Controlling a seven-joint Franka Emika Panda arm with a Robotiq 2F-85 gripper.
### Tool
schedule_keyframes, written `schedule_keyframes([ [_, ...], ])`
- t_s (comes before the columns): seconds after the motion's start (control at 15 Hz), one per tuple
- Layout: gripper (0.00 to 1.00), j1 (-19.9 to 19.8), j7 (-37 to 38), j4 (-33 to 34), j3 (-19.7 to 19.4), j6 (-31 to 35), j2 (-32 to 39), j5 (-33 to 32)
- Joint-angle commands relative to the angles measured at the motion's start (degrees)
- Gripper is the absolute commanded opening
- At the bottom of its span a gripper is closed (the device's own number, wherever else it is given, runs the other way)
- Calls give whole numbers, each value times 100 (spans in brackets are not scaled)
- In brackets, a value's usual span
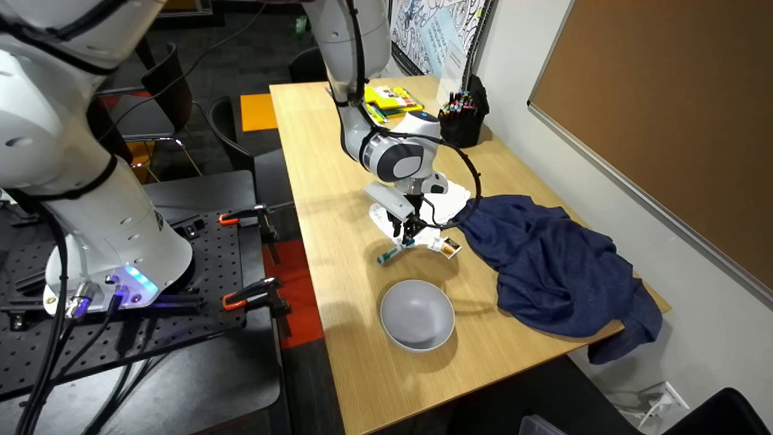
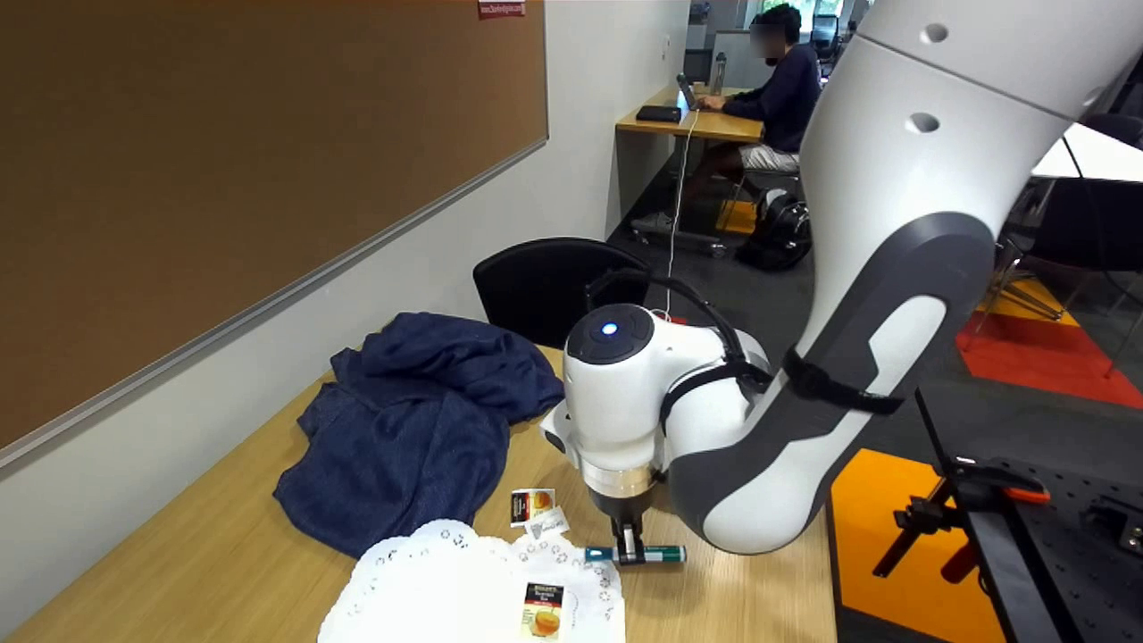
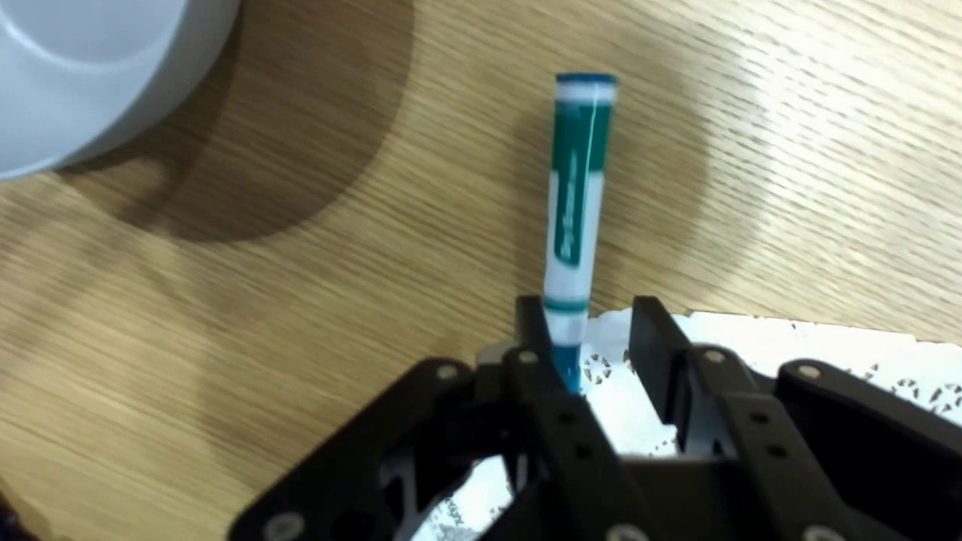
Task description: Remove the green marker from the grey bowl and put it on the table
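The green and white marker (image 1: 389, 255) appears to lie on the wooden table, its blue end over the edge of a white paper doily. It also shows in an exterior view (image 2: 665, 554) and in the wrist view (image 3: 575, 203). My gripper (image 3: 590, 319) is low over the marker's blue end, with its fingers apart. The marker's end lies between the fingers, close against the left one in the wrist view, with a gap to the right one. The grey bowl (image 1: 416, 314) stands empty nearby; its wall (image 3: 188, 75) shows at the upper left of the wrist view.
The white doily (image 2: 429, 580) bears a tea packet (image 2: 542, 610); another packet (image 2: 532, 506) lies at its edge. A dark blue cloth (image 1: 549, 266) is heaped near the wall. A black pen holder (image 1: 462, 124) and yellow packs (image 1: 392, 99) stand at the table's far end.
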Motion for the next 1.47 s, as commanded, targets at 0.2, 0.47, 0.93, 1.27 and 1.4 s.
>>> schedule_keyframes([
  [0.2, 90, 265, 234, 252, -171, -161, 40, -120],
  [0.47, 100, 270, 506, -31, -147, -62, -332, 3],
  [0.93, 100, 548, 1373, -1256, -280, 276, -1680, 4],
  [1.27, 100, 855, 1899, -2263, -534, 685, -2769, -159],
  [1.4, 100, 896, 2007, -2579, -621, 808, -3115, -249],
])
